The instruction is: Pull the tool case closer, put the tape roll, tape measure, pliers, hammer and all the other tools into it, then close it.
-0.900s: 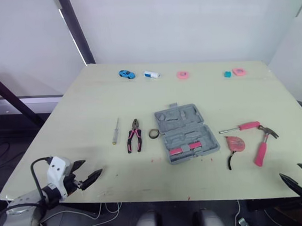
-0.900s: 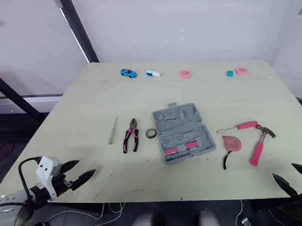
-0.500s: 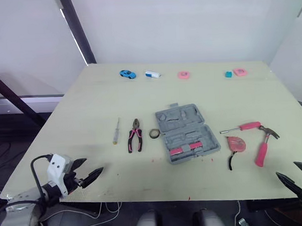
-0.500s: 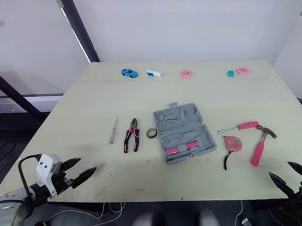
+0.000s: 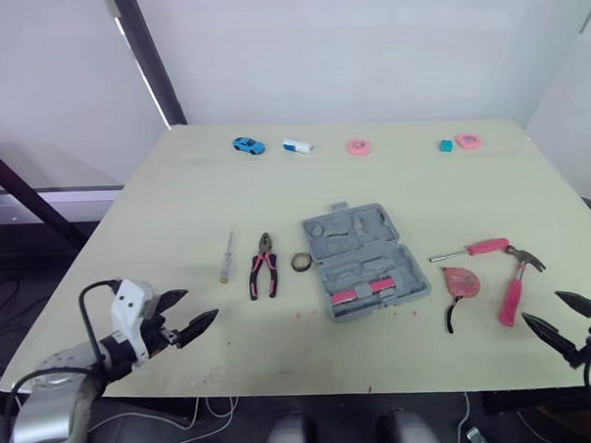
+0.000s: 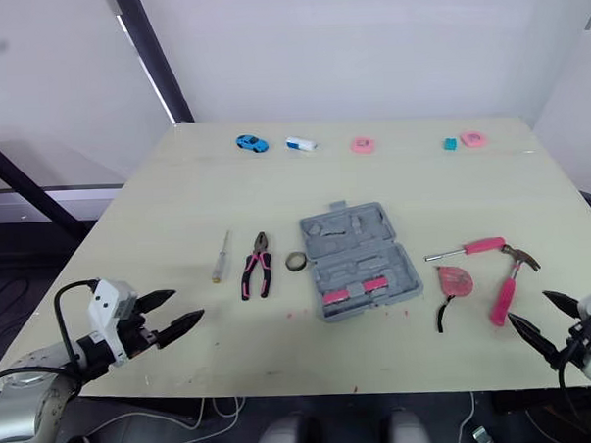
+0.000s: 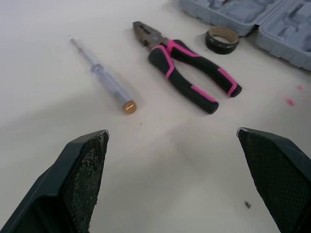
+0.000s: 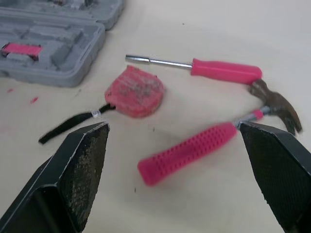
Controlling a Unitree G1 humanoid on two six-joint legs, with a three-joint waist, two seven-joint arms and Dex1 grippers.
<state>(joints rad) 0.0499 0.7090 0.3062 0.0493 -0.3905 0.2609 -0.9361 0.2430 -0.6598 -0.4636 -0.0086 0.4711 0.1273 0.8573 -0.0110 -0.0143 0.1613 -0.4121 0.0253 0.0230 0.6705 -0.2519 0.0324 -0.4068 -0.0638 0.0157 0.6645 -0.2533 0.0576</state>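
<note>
Two pincers, both mine, both spread wide and holding nothing: my left gripper (image 5: 201, 304) hovers over the near left corner of the tabletop (image 5: 177, 202), and my right gripper (image 5: 541, 307) over the near right corner. The tool case (image 5: 366, 260) lies open, lid flat, about the middle of the tabletop and well back from the near edge, so I judge that pulling it in is the step at hand. The tools flank it, which suits one arm per side. The clear screwdriver (image 5: 225, 257), pliers (image 5: 263, 267) and tape roll (image 5: 301, 262) lie toward the left edge, the roll just beside the case. The pink screwdriver (image 5: 473, 250), tape measure (image 5: 462, 281) and hammer (image 5: 519, 275) lie toward the right edge. My left wrist view adds the screwdriver's brass end cap and a narrow gap between roll and case. My right wrist view adds the measure's black strap trailing away from the case, and a pink piece already seated inside it. The head views add small items lining the far edge, among them a blue toy car (image 5: 248, 145).
</note>
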